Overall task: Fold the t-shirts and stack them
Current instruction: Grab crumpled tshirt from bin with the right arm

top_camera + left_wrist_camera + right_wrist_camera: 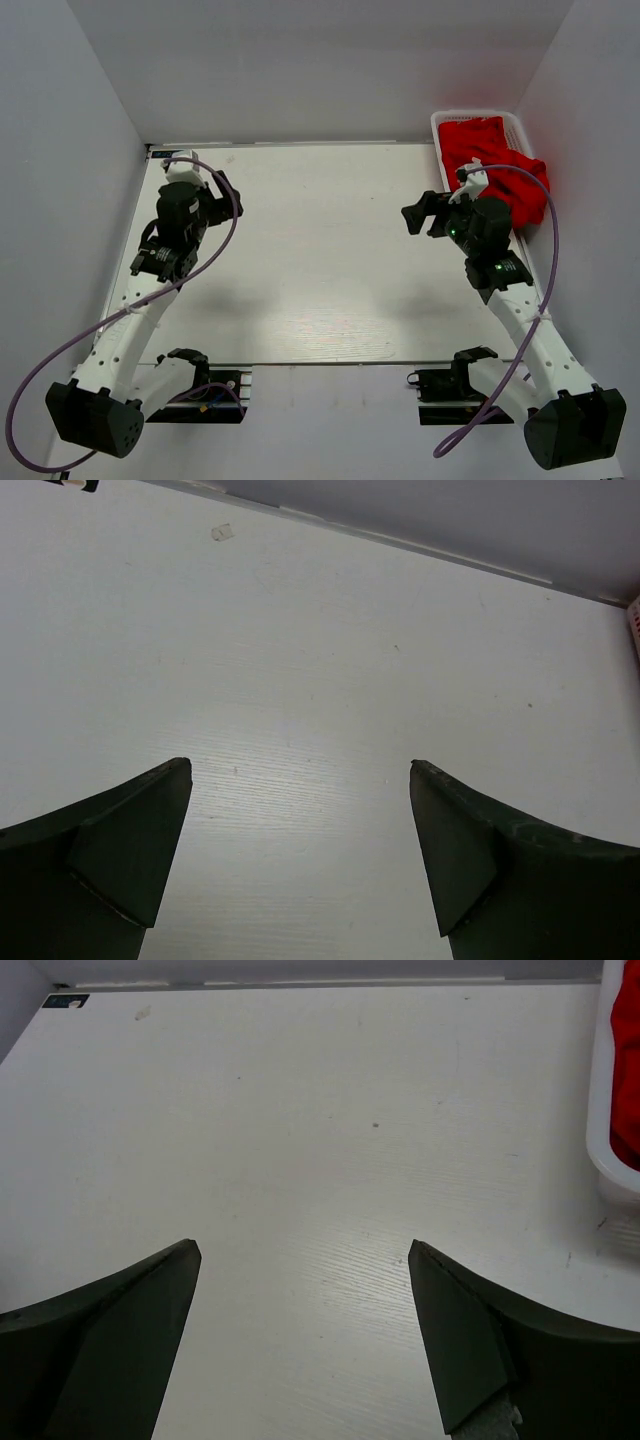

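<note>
The red t-shirts (493,165) lie in a crumpled heap in the white slotted basket (440,135) at the back right of the table; some fabric hangs over its right rim. A strip of red t-shirts (628,1080) shows at the right edge of the right wrist view. My right gripper (424,214) hovers just left of the basket, pointing left over bare table, open and empty (303,1245). Over the left side of the table my left gripper (222,193) is also open with nothing between its fingers (300,765).
The white table (320,260) is enclosed by grey walls at the back and on both sides. The basket's rim (603,1130) stands close to my right gripper's right finger. A small blue sticker (65,1001) marks the far left corner.
</note>
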Motion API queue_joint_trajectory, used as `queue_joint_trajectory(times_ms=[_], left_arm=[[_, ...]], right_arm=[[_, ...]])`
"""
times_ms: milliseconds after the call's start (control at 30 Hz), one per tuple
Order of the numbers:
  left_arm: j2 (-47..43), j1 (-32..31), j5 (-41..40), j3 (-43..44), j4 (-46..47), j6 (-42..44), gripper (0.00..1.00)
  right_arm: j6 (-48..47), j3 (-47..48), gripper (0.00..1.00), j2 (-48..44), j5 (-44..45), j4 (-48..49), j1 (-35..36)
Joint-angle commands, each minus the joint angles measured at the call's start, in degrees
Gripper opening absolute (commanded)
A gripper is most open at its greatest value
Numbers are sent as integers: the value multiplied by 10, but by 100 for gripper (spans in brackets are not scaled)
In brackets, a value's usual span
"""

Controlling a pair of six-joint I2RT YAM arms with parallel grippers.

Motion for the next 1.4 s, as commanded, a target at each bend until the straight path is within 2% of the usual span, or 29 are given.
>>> queue_joint_trajectory(times_ms=[0, 200, 400, 500, 567, 700, 733, 767, 833, 967, 1133, 1233, 1367], left_arm=[[-24, 3, -31, 11, -24, -14, 100], [0, 3, -53, 25, -54, -14, 100], [19, 3, -47, 32, -59, -14, 100], [26, 3, -47, 32, -54, -8, 100], [31, 3, -47, 32, -40, -1, 100], [37, 3, -30, 19, -6, 18, 100], [37, 3, -23, 18, -1, 25, 100], [44, 3, -23, 18, -1, 30, 100], [62, 3, -28, 31, -10, 30, 100], [114, 3, -28, 96, -58, 38, 100], [152, 3, -7, 118, -72, 65, 100], [152, 3, 14, 112, -53, 65, 100], [152, 3, 26, 101, -33, 65, 100]], right_arm=[[6, 24, 90, -3, -26, -7, -1], [1, 16, 90, 6, -32, 3, -1], [10, 47, 90, 49, 32, -5, -1], [36, 86, 90, 87, 180, -34, -4], [49, 133, 90, 133, 231, -50, -10], [6, 241, 90, 229, 225, -117, -25], [17, 261, 90, 266, 233, -130, -27], [14, 324, 90, 280, 266, -158, -38], [15, 362, 90, 334, 293, -208, -52], [12, 497, 90, 445, 292, -287, -106], [-27, 650, 90, 543, 278, -398, -171], [-56, 694, 90, 587, 270, -434, -203], [-66, 695, 90, 616, 257, -437, -239]])
